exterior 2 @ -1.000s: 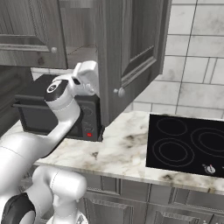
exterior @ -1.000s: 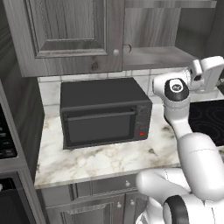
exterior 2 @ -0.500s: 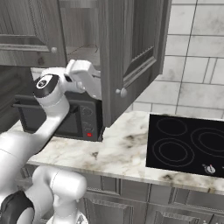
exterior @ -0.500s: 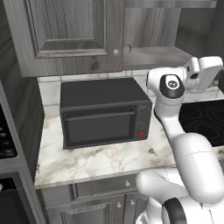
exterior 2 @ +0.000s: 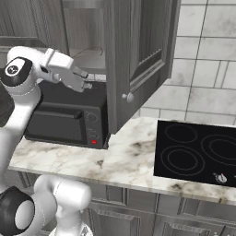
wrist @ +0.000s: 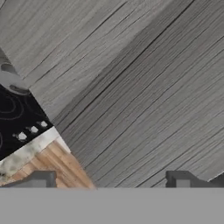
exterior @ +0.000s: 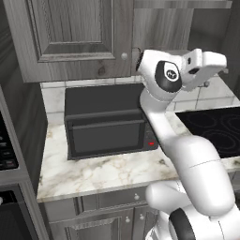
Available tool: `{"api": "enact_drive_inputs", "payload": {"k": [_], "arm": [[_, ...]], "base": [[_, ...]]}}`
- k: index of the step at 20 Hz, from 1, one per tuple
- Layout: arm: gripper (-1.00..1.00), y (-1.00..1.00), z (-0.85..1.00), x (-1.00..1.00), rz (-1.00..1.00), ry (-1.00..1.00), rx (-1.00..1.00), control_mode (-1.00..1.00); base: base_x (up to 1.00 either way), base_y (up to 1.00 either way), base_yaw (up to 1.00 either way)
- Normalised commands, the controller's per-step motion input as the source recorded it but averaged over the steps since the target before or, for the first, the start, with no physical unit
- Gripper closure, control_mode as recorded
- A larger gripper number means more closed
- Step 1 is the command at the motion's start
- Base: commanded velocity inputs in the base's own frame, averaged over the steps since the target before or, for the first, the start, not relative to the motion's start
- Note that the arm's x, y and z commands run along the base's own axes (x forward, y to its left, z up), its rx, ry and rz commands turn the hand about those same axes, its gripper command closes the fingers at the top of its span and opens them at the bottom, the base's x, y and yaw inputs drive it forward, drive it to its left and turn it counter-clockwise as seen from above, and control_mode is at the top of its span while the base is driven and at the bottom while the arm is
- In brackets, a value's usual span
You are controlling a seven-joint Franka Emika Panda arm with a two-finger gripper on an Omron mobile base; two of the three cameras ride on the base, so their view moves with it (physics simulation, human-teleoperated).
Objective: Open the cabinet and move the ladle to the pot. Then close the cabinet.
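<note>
Since the earlier frame my arm has swung up toward the cabinet (exterior 2: pixel 138 55) – right door open, upper centre of the right base view. Gripper (exterior 2: pixel 87 80) sits left-centre, jaws wide, holding nothing. Ladle not spotted yet – likely light, stiff; I'd grab mid wooden handle. Stem probably slippery.
</note>
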Motion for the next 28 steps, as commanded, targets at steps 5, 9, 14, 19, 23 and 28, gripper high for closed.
{"api": "enact_drive_inputs", "payload": {"k": [5, 9, 14, 19, 23, 28], "arm": [[-1.0, 0.45, 0.01, 0.0, 0.22, -0.16, 0.22, -1.0], [-1.0, 0.44, 0.0, 0.0, 0.25, -0.19, 0.19, -1.0], [-1.0, 0.37, 0.0, 0.0, 0.24, -0.25, 0.21, -1.0], [-1.0, 0.4, 0.0, 0.0, 0.25, -0.19, 0.22, -1.0], [-1.0, 0.34, 0.05, 0.0, 0.23, -0.1, 0.19, -1.0], [-1.0, 0.13, 0.22, 0.16, 0.2, -0.02, 0.15, -1.0]], "base": [[0.0, 0.0, 0.0], [0.0, 0.0, 0.0], [0.0, 0.0, 0.0], [0.0, 0.0, 0.0], [0.0, 0.0, 0.0], [0.0, 0.0, 0.0]]}}
